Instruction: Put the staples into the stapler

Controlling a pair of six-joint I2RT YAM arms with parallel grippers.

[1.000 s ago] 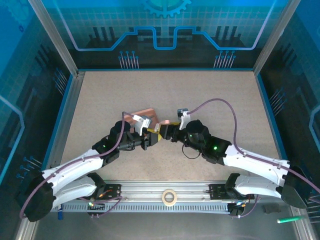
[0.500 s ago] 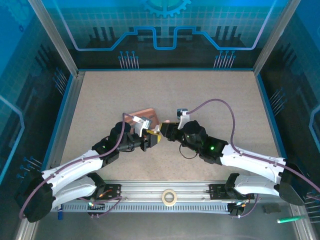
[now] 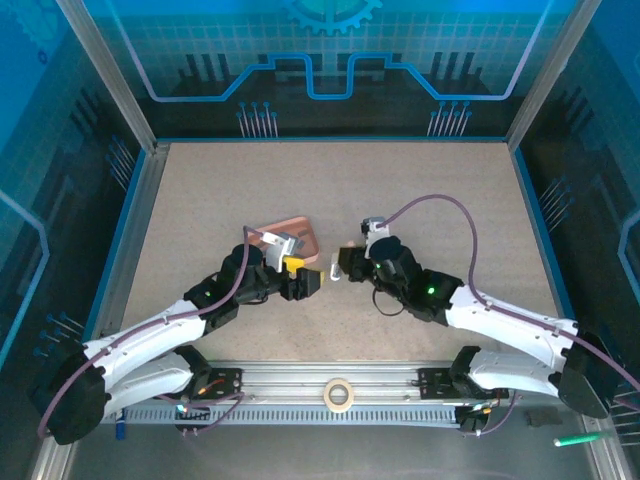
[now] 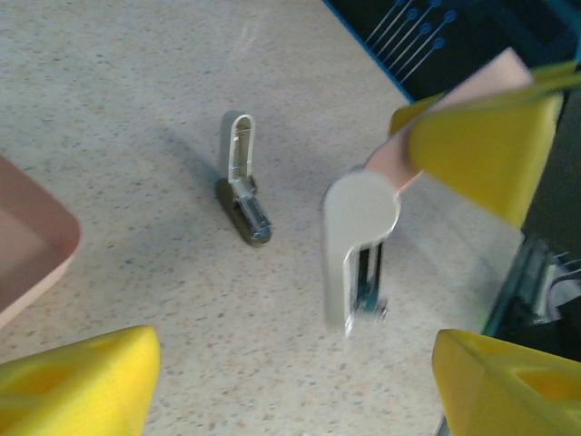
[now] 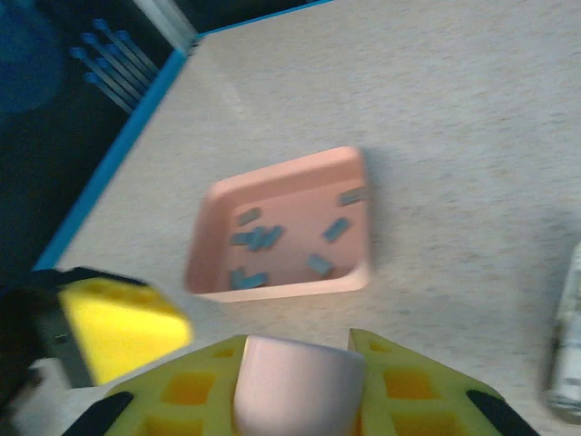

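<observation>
- Clearly, our left gripper point(image 3: 306, 283) has its yellow fingers point(image 4: 77, 386) spread wide, with nothing between them.
- We see our right gripper point(image 3: 340, 268) just right of it, its fingers point(image 5: 408, 386) clamped on the pink stapler point(image 5: 300, 381), which hangs silver end down above the bench point(image 3: 400, 180).
- We find the staples point(image 5: 259, 239) scattered loose inside the pink tray point(image 5: 281, 286), which sits on the bench just far-left of both grippers.
- We note a small grey-and-white hinged piece point(image 4: 241, 186) standing on the bench beyond the stapler, apart from it.
</observation>
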